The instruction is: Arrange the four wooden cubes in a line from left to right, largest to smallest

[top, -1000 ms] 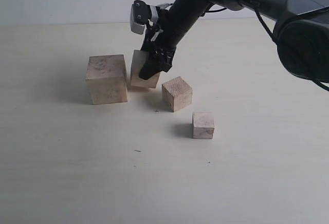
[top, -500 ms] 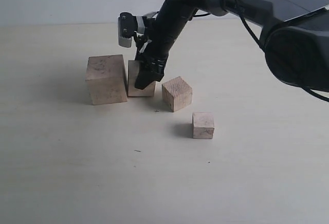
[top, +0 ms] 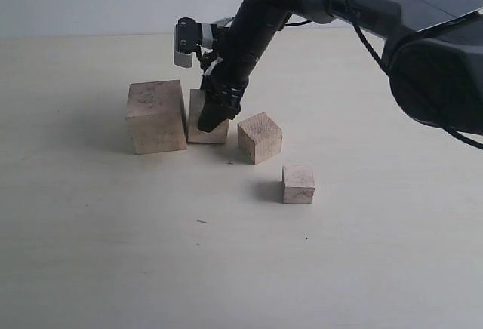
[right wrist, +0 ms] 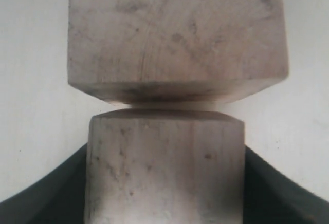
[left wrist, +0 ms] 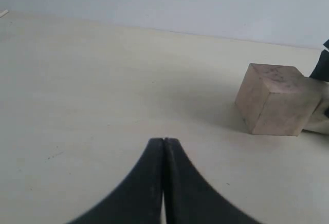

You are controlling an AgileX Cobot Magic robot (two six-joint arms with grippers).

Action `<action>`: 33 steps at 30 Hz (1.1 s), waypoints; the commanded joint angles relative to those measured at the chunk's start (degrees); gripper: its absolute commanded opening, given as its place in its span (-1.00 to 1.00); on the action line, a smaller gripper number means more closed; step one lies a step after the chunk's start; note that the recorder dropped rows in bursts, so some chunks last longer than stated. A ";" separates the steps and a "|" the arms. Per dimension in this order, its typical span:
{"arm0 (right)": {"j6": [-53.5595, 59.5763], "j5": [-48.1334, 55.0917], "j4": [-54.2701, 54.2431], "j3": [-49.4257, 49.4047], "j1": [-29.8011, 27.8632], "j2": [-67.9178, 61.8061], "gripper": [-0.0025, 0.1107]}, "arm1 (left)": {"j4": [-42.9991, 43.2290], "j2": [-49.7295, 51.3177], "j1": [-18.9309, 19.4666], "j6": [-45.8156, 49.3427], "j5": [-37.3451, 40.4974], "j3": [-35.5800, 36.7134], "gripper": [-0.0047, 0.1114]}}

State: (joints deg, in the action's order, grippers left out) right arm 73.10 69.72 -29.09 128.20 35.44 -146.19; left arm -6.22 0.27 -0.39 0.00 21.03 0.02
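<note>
Stretching pale and wide, the worktop (top: pixel 90 253) is carrying all four cubes in a loose run that is slanting from ten o'clock toward four o'clock of its middle. The largest cube (top: pixel 156 116) is sitting at the ten o'clock end, where the line should begin. The second cube (top: pixel 193 121) is standing just beside it, at its three o'clock side; whether the two are touching I cannot tell. The right end effector (top: pixel 213 120) is grasping this cube from above, its fingers (right wrist: pixel 36 203) pressing two opposite flanks, probably so the cube sits square beside its bigger neighbour. The third cube (top: pixel 259 137) is lying at four o'clock of the second, turned a little and close under the arm (top: pixel 256 19), so it is crowding any withdrawal on that side. The smallest cube (top: pixel 299 184) is sitting farther along at four o'clock, out of line. The left end effector (left wrist: pixel 163 183) is hanging clenched on nothing, well apart from the largest cube.
</note>
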 commanded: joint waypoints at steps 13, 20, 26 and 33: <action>-10.51 0.24 3.69 0.02 -0.10 7.30 0.33 | -0.03 -0.27 -0.27 0.00 -0.31 -0.02 -0.92; -22.21 -2.36 17.48 0.02 -0.54 7.09 0.26 | -0.03 -0.27 -0.27 0.00 -0.31 -0.02 -0.92; -22.33 -2.72 18.78 0.02 -0.54 3.47 0.26 | -0.03 -0.27 -0.27 0.00 -0.31 -0.02 -0.92; -24.66 -3.53 15.78 0.02 -0.54 1.97 0.26 | -0.03 -0.27 -0.27 0.00 -0.31 -0.02 -0.92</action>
State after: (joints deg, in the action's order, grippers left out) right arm 48.83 66.73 -11.20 128.20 35.18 -144.47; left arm -6.22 0.27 -0.39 0.00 21.03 0.02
